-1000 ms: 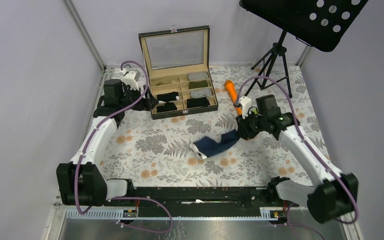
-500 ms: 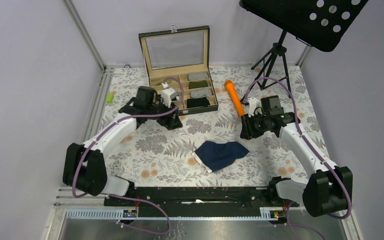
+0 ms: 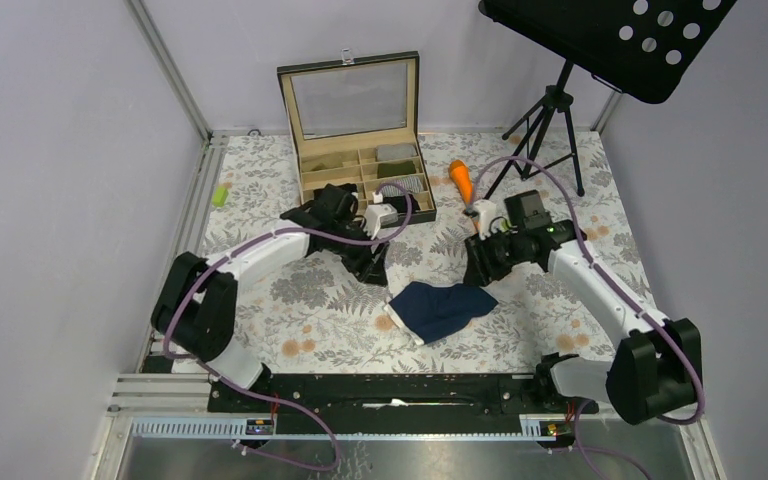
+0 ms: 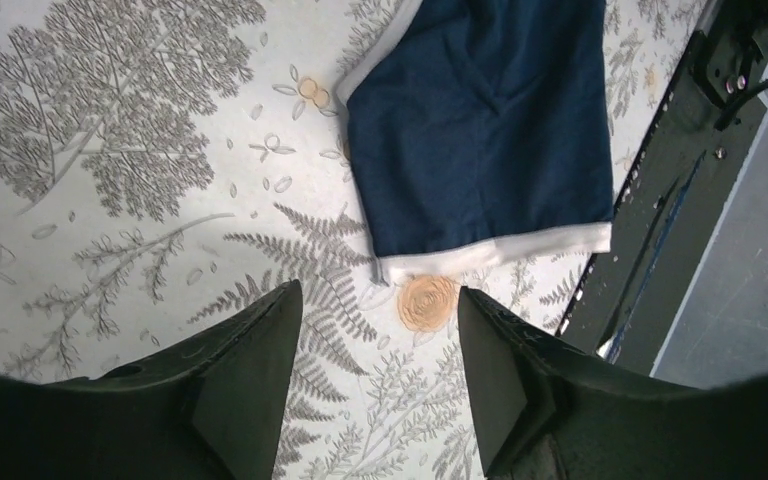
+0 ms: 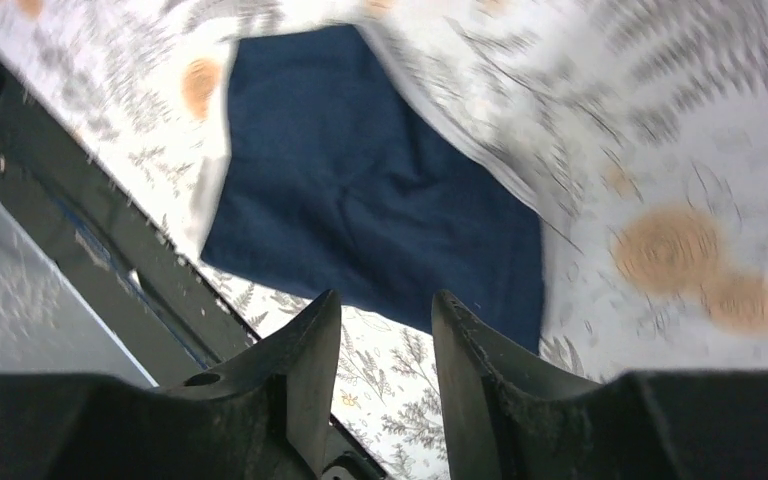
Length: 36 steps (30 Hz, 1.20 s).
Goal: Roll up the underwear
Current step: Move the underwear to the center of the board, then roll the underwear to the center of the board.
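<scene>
A navy blue underwear (image 3: 440, 308) with white trim lies flat on the fern-print mat, held by neither gripper. My left gripper (image 3: 375, 272) hovers just off its upper-left edge. In the left wrist view the underwear (image 4: 480, 130) lies ahead of the left gripper (image 4: 378, 300), which is open with only mat between its fingers. My right gripper (image 3: 475, 268) hangs over the garment's upper-right corner. In the right wrist view the navy underwear (image 5: 360, 190) spreads just beyond the right gripper (image 5: 386, 300), whose jaws stand apart and hold nothing.
An open compartment box (image 3: 360, 150) with rolled garments stands at the back centre. An orange carrot-shaped stick (image 3: 460, 180) lies to its right, beside a music stand's tripod (image 3: 550, 110). A small light-green cylinder (image 3: 220, 195) sits at far left. A black rail (image 3: 400, 390) runs along the near edge.
The right gripper let go of the navy underwear, which dropped flat, and its jaws opened. The left arm swung from beside the box to the garment's left edge, its jaws narrowing somewhat.
</scene>
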Tool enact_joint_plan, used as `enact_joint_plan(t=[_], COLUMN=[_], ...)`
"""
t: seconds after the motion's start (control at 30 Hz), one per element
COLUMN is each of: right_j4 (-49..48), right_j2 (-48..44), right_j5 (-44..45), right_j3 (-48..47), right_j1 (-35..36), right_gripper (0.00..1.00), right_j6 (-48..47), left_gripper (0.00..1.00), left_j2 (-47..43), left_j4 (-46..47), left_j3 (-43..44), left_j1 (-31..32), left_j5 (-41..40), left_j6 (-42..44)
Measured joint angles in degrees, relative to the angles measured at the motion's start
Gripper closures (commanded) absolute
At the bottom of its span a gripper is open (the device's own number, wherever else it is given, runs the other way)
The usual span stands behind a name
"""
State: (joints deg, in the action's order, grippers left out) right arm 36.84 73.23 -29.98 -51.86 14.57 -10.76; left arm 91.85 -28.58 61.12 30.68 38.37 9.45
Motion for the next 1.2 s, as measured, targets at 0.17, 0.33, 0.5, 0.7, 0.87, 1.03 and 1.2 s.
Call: enact_joint_plan(t=[0.17,0.33,0.5,0.7,0.87,1.03,1.2], right_j4=[0.07,0.42,0.59,1.92,2.32,2.47,2.51], right_j2=[-5.01,-6.27,-6.91,-10.71,-14.16,-14.78,-14.78], right_j5=[-1.01,1.88,3.85,5.25,4.96,4.85,4.85], right_j3=[-1.53,-4.44,-7.17,-7.39,-6.8,-6.34,-6.32], right_j1=[9.64,10.12,10.12,9.27,6.03,3.54,3.26], right_gripper=[0.58,0.58,0.58,0.58,0.58,0.58,0.58], right_j6=[-6.51,-7.45,-6.49,-5.03,-4.04,-3.32,-3.39], left_gripper=[0.34,0.44,0.46,0.47,0.61,0.92,1.0], left_j2=[-8.07,-20.22,-14.91,-6.19,-0.59,3.06,4.17], left_j4=[0.22,2.91,5.46,7.76,9.42,9.11,3.3], left_j3=[-5.79,-13.88,-14.43,-14.86,-13.92,-10.69,-7.67], left_j1=[0.76,9.01,12.59,14.88,15.74,16.26,16.41], left_j5=[0.59,-3.04,-5.92,-8.72,-9.33,-10.21,-11.17], left_j6=[5.99,24.59,41.79,56.35,62.38,67.69,69.4])
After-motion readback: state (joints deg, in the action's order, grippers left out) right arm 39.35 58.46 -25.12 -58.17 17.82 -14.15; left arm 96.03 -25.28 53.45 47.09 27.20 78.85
